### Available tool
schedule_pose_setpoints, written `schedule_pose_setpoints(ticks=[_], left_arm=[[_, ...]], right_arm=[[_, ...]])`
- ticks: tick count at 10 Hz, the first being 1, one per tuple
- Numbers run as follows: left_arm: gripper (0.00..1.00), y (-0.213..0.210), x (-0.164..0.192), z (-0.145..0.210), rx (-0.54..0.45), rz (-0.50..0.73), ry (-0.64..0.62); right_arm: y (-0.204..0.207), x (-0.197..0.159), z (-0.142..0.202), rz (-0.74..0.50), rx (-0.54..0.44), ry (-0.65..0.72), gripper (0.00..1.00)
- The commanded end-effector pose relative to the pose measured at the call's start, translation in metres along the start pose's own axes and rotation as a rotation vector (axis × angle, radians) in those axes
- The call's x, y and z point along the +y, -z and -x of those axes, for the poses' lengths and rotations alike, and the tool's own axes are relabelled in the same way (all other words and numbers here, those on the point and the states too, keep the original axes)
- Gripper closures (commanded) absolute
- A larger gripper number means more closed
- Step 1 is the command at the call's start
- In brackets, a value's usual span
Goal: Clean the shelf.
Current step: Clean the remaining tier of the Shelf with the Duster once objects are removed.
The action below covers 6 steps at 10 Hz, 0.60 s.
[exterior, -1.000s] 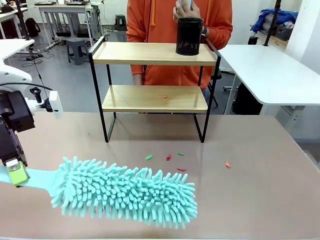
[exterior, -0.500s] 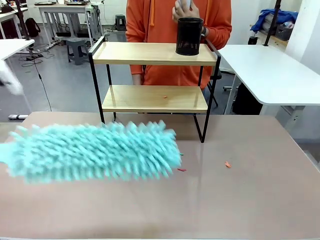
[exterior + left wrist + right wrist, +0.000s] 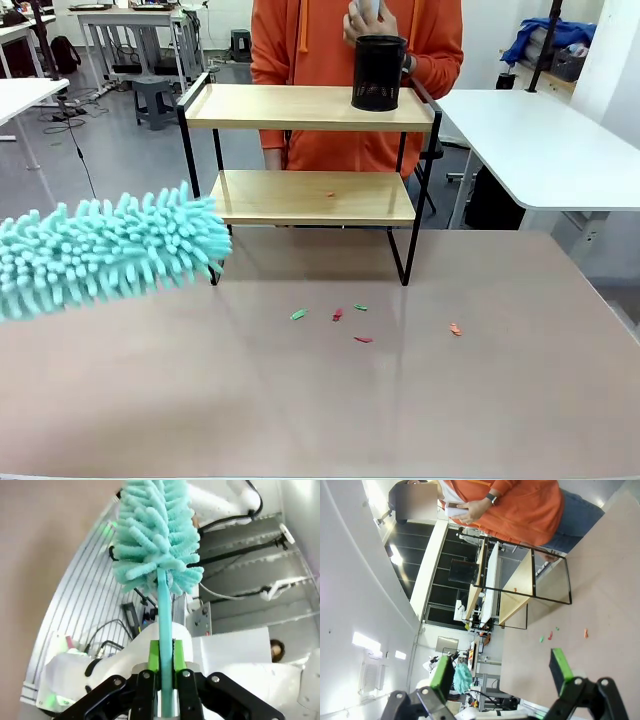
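The shelf (image 3: 300, 107) stands at the far middle of the table, with two light wooden boards in a thin black frame. A small red scrap (image 3: 330, 195) lies on its lower board. A fluffy teal duster (image 3: 100, 255) hangs in the air at the left, its head reaching to the shelf's left leg. My left gripper (image 3: 166, 672) is shut on the duster's teal handle (image 3: 164, 615), with the duster head (image 3: 157, 535) straight ahead of it. My right gripper (image 3: 500, 669) is open and holds nothing, well back from the shelf (image 3: 520, 582).
A black mesh cup (image 3: 379, 72) stands on the top board's right end. A person in an orange hoodie (image 3: 310, 40) stands behind the shelf. Several small green and red scraps (image 3: 337, 314) lie on the table in front of it. A white table (image 3: 540, 150) is at the right.
The duster has swung up off the table's near middle and over to the left. The scraps it covered half a second ago show again.
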<state>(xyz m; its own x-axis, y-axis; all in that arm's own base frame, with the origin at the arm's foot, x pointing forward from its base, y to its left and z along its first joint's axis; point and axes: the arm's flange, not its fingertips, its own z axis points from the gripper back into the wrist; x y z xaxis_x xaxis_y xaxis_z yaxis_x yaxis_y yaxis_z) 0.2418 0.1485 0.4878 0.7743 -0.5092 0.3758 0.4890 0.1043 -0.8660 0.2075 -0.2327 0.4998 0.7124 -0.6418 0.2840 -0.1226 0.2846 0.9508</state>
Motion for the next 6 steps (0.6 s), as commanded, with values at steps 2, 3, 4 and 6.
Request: schedule_pose_setpoints(ticks=[2,3,4,6], left_arm=[[1.0,0.0,0.0,0.0,0.0,0.0,0.0],[1.0,0.0,0.0,0.0,0.0,0.0,0.0],[1.0,0.0,0.0,0.0,0.0,0.0,0.0],[1.0,0.0,0.0,0.0,0.0,0.0,0.0]], right_arm=[[0.001,0.001,-0.002,-0.021,-0.015,-0.027,0.0],[0.001,0.001,-0.002,-0.021,-0.015,-0.027,0.0],[0.001,0.001,-0.002,-0.021,-0.015,-0.027,0.0],[0.001,0.001,-0.002,-0.021,-0.015,-0.027,0.0]])
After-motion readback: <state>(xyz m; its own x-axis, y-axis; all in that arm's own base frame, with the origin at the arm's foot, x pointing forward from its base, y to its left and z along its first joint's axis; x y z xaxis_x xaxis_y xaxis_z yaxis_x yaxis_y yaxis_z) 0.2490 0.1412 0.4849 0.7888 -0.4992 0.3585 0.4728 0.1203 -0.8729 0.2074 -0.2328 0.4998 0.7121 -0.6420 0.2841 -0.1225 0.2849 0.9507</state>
